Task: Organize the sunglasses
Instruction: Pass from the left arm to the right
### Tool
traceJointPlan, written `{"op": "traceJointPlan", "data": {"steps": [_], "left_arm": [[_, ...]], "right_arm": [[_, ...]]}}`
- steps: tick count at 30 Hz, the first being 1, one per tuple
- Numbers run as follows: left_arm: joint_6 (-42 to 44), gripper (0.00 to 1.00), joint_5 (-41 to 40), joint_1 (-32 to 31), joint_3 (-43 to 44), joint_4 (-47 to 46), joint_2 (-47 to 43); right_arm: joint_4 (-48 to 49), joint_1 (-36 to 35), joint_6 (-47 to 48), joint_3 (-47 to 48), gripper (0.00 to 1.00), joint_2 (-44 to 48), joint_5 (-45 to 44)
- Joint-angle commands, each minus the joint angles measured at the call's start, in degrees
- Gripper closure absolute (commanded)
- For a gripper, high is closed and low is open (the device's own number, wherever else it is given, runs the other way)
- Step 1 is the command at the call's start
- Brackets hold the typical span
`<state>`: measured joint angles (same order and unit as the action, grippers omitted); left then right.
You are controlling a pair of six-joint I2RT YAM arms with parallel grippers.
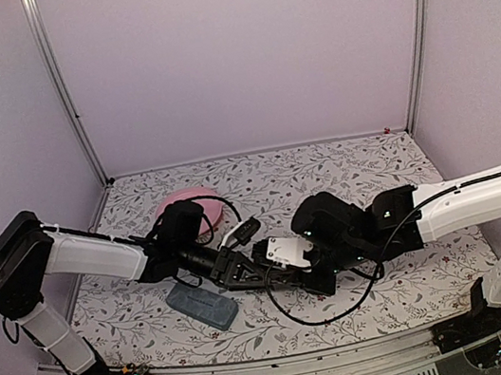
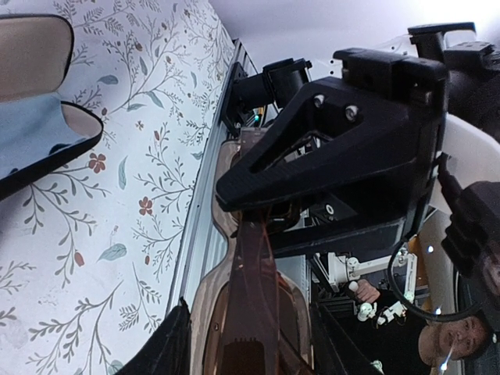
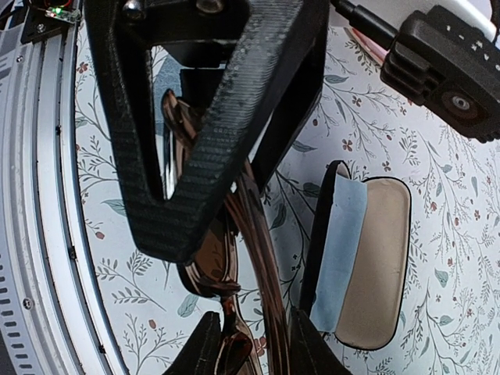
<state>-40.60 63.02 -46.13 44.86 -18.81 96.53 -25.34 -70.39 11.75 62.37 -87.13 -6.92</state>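
1. There are two robot arms. The left arm (image 1: 88,253) reaches in from the left side of the desk (image 1: 344,172).
2. One grey-blue case (image 1: 202,306) lies flat near the front edge, left of the middle. It is closed.
3. One pink round thing (image 1: 194,206) sits further back, behind the left arm's wrist. The arm hides part of it.
4. The left gripper (image 1: 239,271) is near the middle of the desk. Its two fingers are partly closed and hold the sunglasses (image 3: 209,269) by one end.
5. I can see one pair of sunglasses. It is reddish-brown with dark lenses. It is up in the air between the two grippers, above the front middle of the desk.
6. The right gripper (image 1: 265,264) meets the left one, tip to tip. Its fingers are narrow, one on each side of the sunglasses. I cannot tell if they squeeze them.
7. One black case (image 3: 383,258) lies open on the desk, just beside the sunglasses in the right wrist view. It is tan inside, with one blue cloth (image 3: 344,250) in it.
8. The right arm (image 1: 483,197) reaches in from the right side.
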Motion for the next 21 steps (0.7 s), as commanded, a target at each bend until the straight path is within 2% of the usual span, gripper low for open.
{"op": "traceJointPlan", "data": {"steps": [1, 8, 14, 16, 21], "left_arm": [[0.5, 0.70, 1.5, -0.4, 0.0, -3.2, 0.0], [1.1, 0.48, 0.7, -0.4, -1.4, -5.4, -0.6], [1.5, 0.33, 0.8, -0.4, -2.4, -6.9, -1.4], [1.5, 0.29, 0.7, -0.3, -2.6, -7.3, -1.8], [2.3, 0.26, -2.2, 1.1, -4.9, -7.6, -4.4]], "right_arm": [[1.7, -0.2, -1.2, -1.4, 0.71, 1.7, -0.2], [3.4, -0.2, -3.3, -4.5, 0.73, 3.2, -0.4], [3.9, -0.1, -4.4, -5.7, 0.73, 4.3, -0.5], [4.0, 0.0, -4.9, -6.0, 0.73, 4.5, -1.1], [5.4, 2.8, -6.7, -7.9, 0.74, 6.5, 1.2]]}}
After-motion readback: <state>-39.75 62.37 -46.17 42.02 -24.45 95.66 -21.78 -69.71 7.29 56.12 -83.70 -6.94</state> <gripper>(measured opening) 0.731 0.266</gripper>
